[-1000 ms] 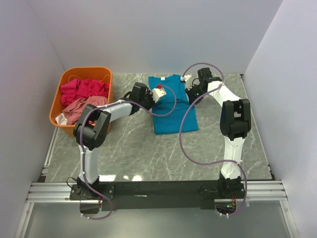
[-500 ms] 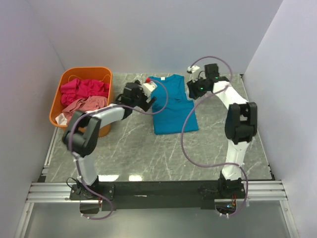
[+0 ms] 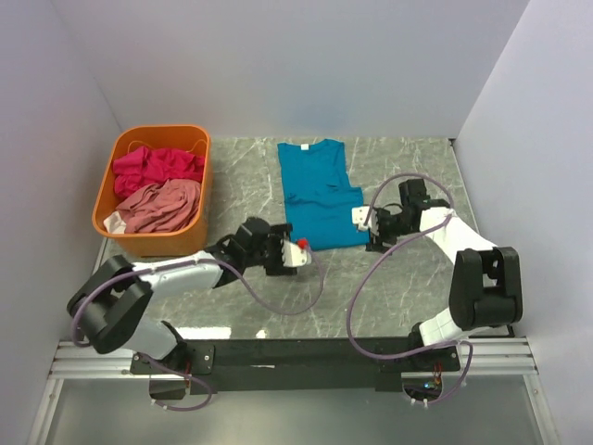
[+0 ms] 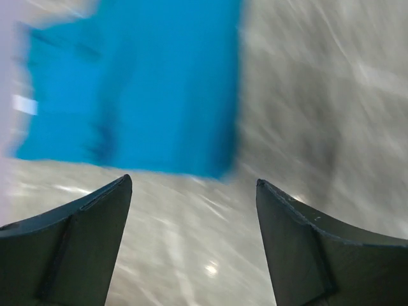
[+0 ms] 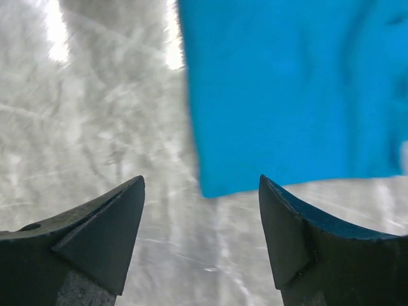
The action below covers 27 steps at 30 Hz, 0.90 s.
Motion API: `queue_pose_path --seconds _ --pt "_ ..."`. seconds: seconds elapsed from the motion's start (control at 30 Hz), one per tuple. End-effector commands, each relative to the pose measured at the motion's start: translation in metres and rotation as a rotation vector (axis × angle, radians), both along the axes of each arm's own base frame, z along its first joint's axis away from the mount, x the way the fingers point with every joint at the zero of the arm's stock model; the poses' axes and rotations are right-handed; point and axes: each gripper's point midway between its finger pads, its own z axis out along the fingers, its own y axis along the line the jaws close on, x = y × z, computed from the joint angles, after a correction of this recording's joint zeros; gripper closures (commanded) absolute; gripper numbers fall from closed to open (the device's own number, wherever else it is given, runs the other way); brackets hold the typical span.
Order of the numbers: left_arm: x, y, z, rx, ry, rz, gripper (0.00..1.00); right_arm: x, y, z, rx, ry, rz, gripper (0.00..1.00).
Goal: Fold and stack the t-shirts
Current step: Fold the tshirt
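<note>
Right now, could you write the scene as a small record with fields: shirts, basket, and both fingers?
teal t-shirt: lies flat on the table, partly folded
magenta t-shirt: crumpled in the orange basket
salmon t-shirt: crumpled in the basket, nearer side
left fingers: open, empty, by the teal t-shirt's near left corner
right fingers: open, empty, by its near right corner

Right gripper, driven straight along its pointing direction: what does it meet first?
Most likely the near corner of the teal-blue t-shirt, which lies straight ahead of the open right gripper. If its line angles down, it meets the bare table first. Depth is unclear.
</note>
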Motion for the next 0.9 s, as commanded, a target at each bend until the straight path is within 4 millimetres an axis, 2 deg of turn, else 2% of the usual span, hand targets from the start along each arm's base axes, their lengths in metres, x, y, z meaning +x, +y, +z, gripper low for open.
queue_pose_path --seconds 0.0,0.2,0.53,0.63,0.73,0.87 --pt "-0.004 0.014 -0.036 0.113 -0.025 -0.01 0.17 0.009 -0.001 -0.003 -0.048 -0.124 0.096 0.22" --pt "0.013 0.0 -0.055 0.144 -0.028 -0.004 0.21 0.017 0.001 -0.015 -0.075 -0.081 0.045 0.26" --pt "0.031 -0.017 -0.059 0.154 -0.042 -0.013 0.24 0.026 0.005 -0.029 -0.121 -0.088 0.053 0.27" --pt "0.034 -0.019 -0.062 0.161 -0.041 -0.01 0.29 0.025 0.005 -0.033 -0.133 -0.079 0.07 0.28" --pt "0.038 -0.02 -0.068 0.177 -0.031 0.002 0.4 0.021 0.005 -0.037 -0.159 -0.07 0.107 0.28" --pt "0.042 -0.02 -0.071 0.174 -0.038 0.019 0.5 0.022 0.004 -0.044 -0.209 -0.082 0.128 0.28"
